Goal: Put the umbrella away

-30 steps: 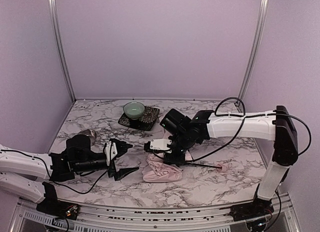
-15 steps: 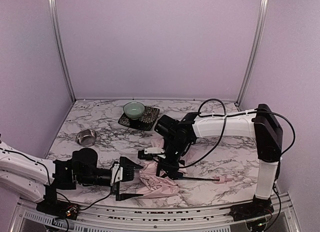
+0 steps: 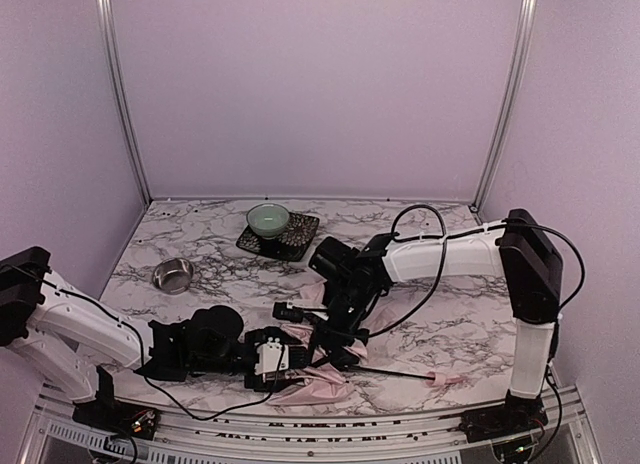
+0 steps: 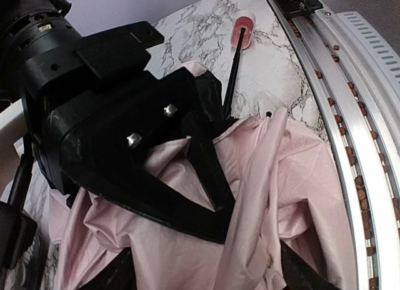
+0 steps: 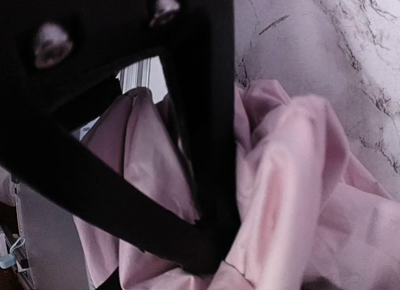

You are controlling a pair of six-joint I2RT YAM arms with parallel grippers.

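Note:
The umbrella (image 3: 318,389) lies collapsed near the table's front edge, a crumpled heap of pale pink fabric. Its thin black shaft (image 3: 395,372) runs right to the small pink handle (image 3: 447,380). My left gripper (image 3: 290,362) reaches in from the left. In the left wrist view its jaws (image 4: 219,265) stand apart with a fold of the umbrella (image 4: 300,177) between them; the handle (image 4: 244,35) shows beyond. My right gripper (image 3: 335,342) presses down into the heap from behind. In its own view a black finger (image 5: 206,177) is sunk in the fabric (image 5: 300,177), its grip hidden.
A pale green bowl (image 3: 268,220) sits on a dark coaster (image 3: 295,242) at the back. A small steel bowl (image 3: 173,275) stands at the left. The metal front rail (image 4: 350,115) runs right beside the umbrella.
My left gripper has swung right into the pink fabric and its jaws have narrowed. My right gripper has dragged the umbrella toward the front edge, and its jaws have widened.

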